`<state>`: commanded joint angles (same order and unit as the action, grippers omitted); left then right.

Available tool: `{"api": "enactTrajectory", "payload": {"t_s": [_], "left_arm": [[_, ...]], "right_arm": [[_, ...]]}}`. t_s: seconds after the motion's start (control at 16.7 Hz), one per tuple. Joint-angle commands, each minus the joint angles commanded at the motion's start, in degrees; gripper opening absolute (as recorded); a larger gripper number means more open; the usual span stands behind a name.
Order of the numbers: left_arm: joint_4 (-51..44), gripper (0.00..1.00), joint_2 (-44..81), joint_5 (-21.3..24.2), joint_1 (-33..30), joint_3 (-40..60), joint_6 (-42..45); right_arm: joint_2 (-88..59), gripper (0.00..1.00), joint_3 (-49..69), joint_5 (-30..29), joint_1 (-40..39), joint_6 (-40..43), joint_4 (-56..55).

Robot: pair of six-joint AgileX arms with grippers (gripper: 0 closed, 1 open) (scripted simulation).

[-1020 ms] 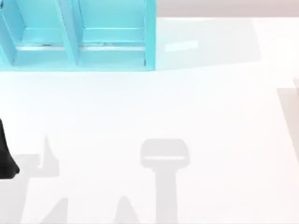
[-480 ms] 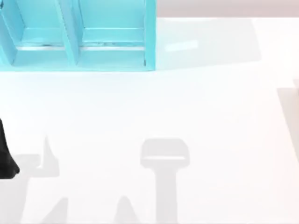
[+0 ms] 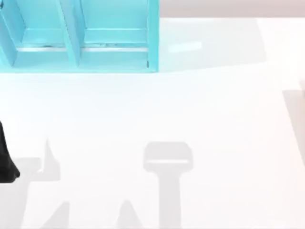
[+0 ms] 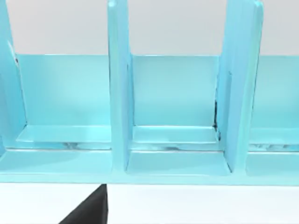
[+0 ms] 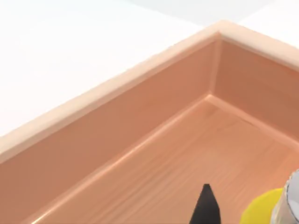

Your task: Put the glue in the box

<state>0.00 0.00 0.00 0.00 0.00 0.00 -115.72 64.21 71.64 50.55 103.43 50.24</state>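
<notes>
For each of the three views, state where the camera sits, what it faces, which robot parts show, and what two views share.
Top view: above the table, looking down; a dark piece of the left arm at the left edge.
Left wrist view: on the left arm, facing the blue shelf; a dark tool part.
Right wrist view: on the right arm, looking into the wooden box; a dark fingertip beside the yellow glue.
Shared: top and left wrist views both show the blue shelf.

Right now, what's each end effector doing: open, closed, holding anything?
Left end effector: above the table before the light-blue divided shelf; state cannot be told.
Right end effector: over the wooden box; state cannot be told.
</notes>
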Motion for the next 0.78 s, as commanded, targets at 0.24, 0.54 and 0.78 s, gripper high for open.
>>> {"api": "enactTrajectory", "payload": {"t_s": [0.24, 0.54, 0.78], "left_arm": [[0.0, 1.0, 0.0, 0.0, 0.0, 0.0, 0.0], [0.0, 1.0, 0.0, 0.0, 0.0, 0.0, 0.0], [0.0, 1.0, 0.0, 0.0, 0.0, 0.0, 0.0]], "right_arm": [[0.0, 0.75, 0.0, 0.0, 0.0, 0.0, 0.0], [0.0, 1.0, 0.0, 0.0, 0.0, 0.0, 0.0], [0.0, 1.0, 0.0, 0.0, 0.0, 0.0, 0.0]]}}
